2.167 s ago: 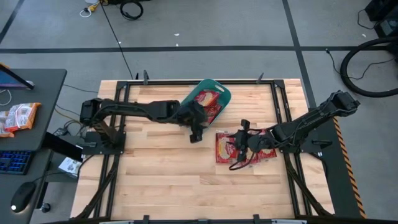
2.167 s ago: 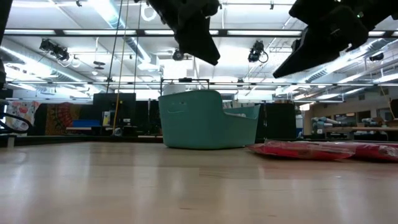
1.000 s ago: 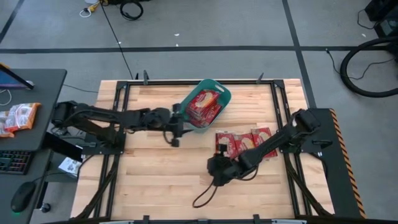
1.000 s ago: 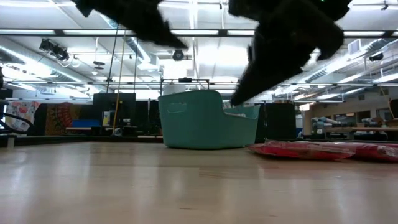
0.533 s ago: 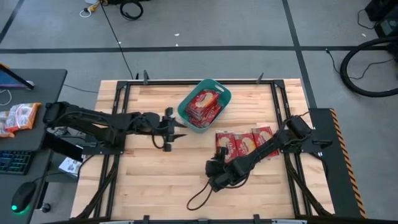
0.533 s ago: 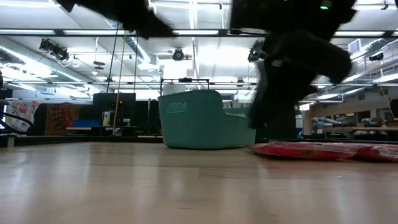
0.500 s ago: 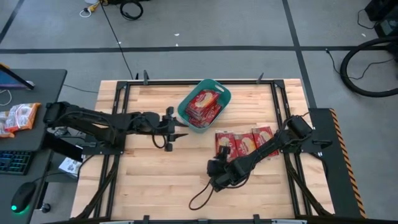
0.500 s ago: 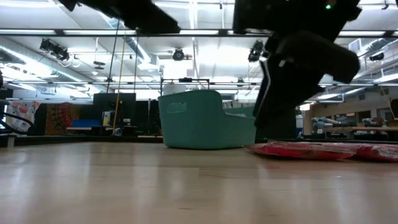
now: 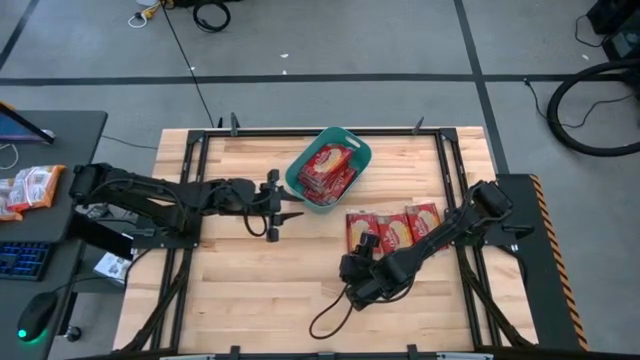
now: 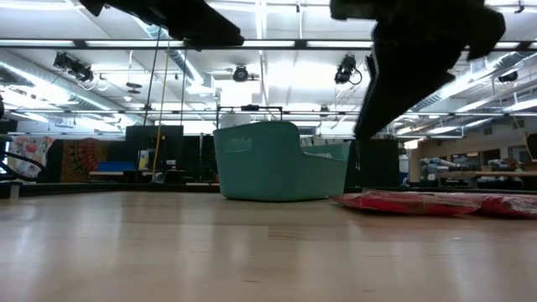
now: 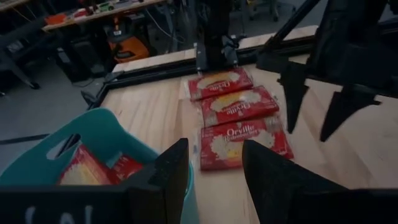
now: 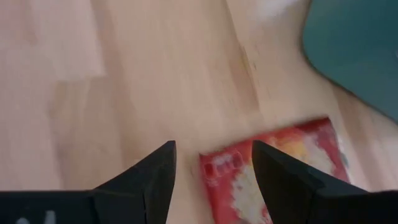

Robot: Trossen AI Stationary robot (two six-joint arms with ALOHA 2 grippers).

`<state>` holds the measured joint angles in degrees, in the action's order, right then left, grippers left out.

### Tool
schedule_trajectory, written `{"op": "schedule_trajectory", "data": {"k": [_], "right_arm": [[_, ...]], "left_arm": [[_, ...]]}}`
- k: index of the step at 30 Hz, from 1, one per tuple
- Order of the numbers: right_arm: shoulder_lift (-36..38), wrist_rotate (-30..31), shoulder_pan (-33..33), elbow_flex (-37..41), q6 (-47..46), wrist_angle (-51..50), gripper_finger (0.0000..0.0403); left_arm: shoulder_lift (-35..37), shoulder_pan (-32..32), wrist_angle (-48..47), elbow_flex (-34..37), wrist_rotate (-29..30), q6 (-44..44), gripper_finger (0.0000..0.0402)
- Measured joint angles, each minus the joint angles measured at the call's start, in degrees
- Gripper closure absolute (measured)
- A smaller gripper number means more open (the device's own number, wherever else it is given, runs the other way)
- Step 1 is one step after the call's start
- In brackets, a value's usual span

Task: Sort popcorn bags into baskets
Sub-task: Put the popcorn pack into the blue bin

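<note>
The teal basket [image 9: 352,150] stands near the table's far edge with several red popcorn bags [image 9: 325,172] lying inside it. Three more bags [image 9: 395,230] lie flat side by side on the wood to its near right, and show in the left wrist view [image 11: 239,109]. My left gripper [image 9: 288,207] hovers open just left of the basket, empty. My right gripper [image 9: 357,258] hovers open above the table, by the near edge of the leftmost bag [image 12: 273,168]. That bag's corner lies ahead between the fingers.
Bare wood lies to the near side and left of the bags. A black cable [image 9: 330,318] loops out from my right arm, above the table. A dark frame rail [image 9: 455,190] runs along the table's right side. A desk with a keyboard and packets [image 9: 30,187] stands off the table's left.
My right gripper dipped down toward the table by the leftmost bag and opened wider, still empty. My left gripper drew back a little toward the table's left, away from the basket. The bags and basket stayed put.
</note>
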<state>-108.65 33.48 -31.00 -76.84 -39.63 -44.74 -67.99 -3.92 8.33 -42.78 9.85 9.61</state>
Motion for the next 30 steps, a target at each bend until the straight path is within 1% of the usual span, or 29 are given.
{"op": "schedule_trajectory", "data": {"k": [2,8,11,16,26,30], "right_arm": [[-0.08,-0.45,0.00,0.09,-1.15,-1.91,0.0188],[-0.78,-1.95,-0.43,-0.08,-2.84,0.40,0.0188],[-2.27,-0.91,-0.84,0.01,-2.80,-0.14,0.0188],[-4.89,2.94,-1.15,-0.10,-2.75,0.48,0.0188],[-10.40,4.21,-1.11,0.03,-2.25,-0.33,0.0188],[-11.28,4.29,-1.11,0.04,-2.68,-1.96,0.0189]], "left_arm": [[0.00,0.00,-0.19,0.00,0.00,-0.02,0.0247],[0.00,-0.09,-1.93,0.02,0.00,-0.02,0.0247],[0.00,-0.09,-1.90,0.02,0.00,-0.04,0.0247],[-0.02,-0.09,-2.54,0.02,-0.02,-0.09,0.0247],[-0.02,-0.09,-3.98,0.02,0.00,-0.48,0.0247],[-0.02,-0.09,-4.28,0.02,-0.02,-0.50,0.0247]]}}
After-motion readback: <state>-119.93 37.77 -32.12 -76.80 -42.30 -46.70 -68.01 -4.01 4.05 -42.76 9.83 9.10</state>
